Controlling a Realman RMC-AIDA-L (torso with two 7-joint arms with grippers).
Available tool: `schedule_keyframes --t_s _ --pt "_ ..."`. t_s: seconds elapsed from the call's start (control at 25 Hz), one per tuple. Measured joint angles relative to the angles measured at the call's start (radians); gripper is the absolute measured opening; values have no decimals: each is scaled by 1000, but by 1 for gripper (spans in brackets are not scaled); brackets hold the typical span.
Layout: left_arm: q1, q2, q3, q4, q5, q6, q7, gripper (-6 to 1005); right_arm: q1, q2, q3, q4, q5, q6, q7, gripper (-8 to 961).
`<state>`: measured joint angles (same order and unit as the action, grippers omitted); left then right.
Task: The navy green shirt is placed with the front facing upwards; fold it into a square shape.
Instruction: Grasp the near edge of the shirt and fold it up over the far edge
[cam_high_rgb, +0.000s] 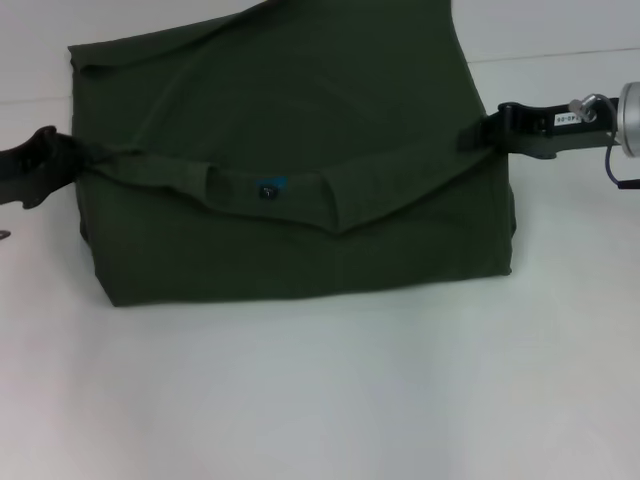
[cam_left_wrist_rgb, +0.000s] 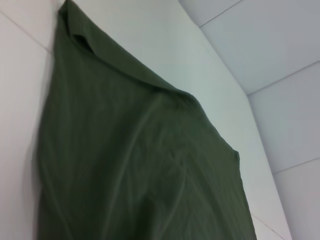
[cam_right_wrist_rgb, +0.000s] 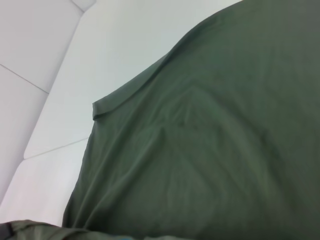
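- Nearest the camera in the head view, a bare stretch of the white surface (cam_high_rgb: 320, 400) is seen.
- Beyond it, the navy green shirt (cam_high_rgb: 300, 160) is laid across the middle of the surface, partly folded into a rough block; its near edge runs straight and fairly level.
- A folded-over layer is draped across the near part of the shirt, and the ribbed collar (cam_high_rgb: 215, 180) is seen as a band running along it.
- A small blue-and-black label (cam_high_rgb: 268, 188) is noted at the collar, about midway across the shirt.
- At the shirt's left edge, level with the collar band, the left pincer (cam_high_rgb: 60, 150) is closed on a bunched bit of fabric, which is gathered into a knot-like pucker at the fingers.
- At the shirt's right edge, the right pincer (cam_high_rgb: 480, 133) is clamped on the cloth, and the fold line is drawn taut toward it.
- The shirt's far part is sloped upward and away toward the top of the head view, with a turned-over edge at the far left corner.
- In both wrist views only wrinkled green cloth over the pale surface is shown; the fingers themselves are not seen there.
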<state>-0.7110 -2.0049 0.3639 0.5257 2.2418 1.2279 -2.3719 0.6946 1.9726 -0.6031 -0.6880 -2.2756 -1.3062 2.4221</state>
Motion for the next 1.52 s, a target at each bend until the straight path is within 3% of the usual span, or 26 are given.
schedule_keyframes --t_s 0.56,0.88,1.52 --pt "-45 16 4 9 -1 -57 2 26 12 22 -3 0 88 150 -55 40" --pt "-49 18 6 3 -1 -95 36 26 17 56 -3 2 129 241 -127 40" --pt "-96 -2 23 -35 0 -145 70 26 -10 56 5 2 131 263 -129 72"
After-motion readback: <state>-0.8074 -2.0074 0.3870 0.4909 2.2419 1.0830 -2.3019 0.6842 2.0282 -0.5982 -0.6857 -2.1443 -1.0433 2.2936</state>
